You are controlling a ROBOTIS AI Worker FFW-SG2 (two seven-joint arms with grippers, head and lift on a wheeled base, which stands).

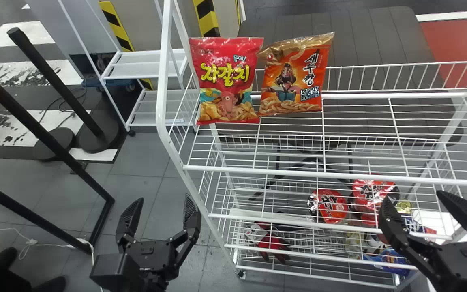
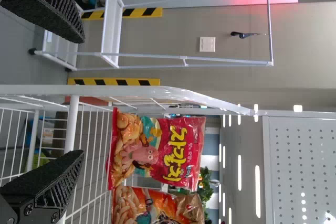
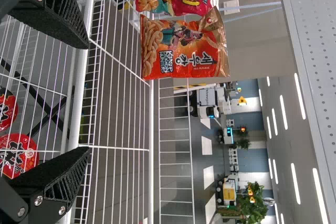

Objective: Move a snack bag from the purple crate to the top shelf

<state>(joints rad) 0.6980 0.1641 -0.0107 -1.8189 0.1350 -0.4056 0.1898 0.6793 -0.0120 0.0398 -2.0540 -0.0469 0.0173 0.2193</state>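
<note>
Two snack bags stand upright side by side at the left end of the white wire rack's top shelf point(image 1: 339, 175): a red bag point(image 1: 227, 81) and, to its right, an orange bag point(image 1: 292, 77). My left gripper point(image 1: 160, 217) is open, low and left of the rack; my right gripper point(image 1: 424, 207) is open in front of the rack's right side. In the left wrist view the red bag point(image 2: 157, 150) lies beyond the left gripper point(image 2: 81, 95). The right wrist view has the orange bag point(image 3: 184, 48) beyond the empty right gripper point(image 3: 86, 98).
Lower shelves hold red noodle cups point(image 1: 328, 206), red-and-black gloves point(image 1: 272, 243) and a blue package point(image 1: 391, 259). At the left are a black-framed table point(image 1: 55, 150) and a black post point(image 1: 55, 81). A small white rack point(image 1: 144, 65) is behind.
</note>
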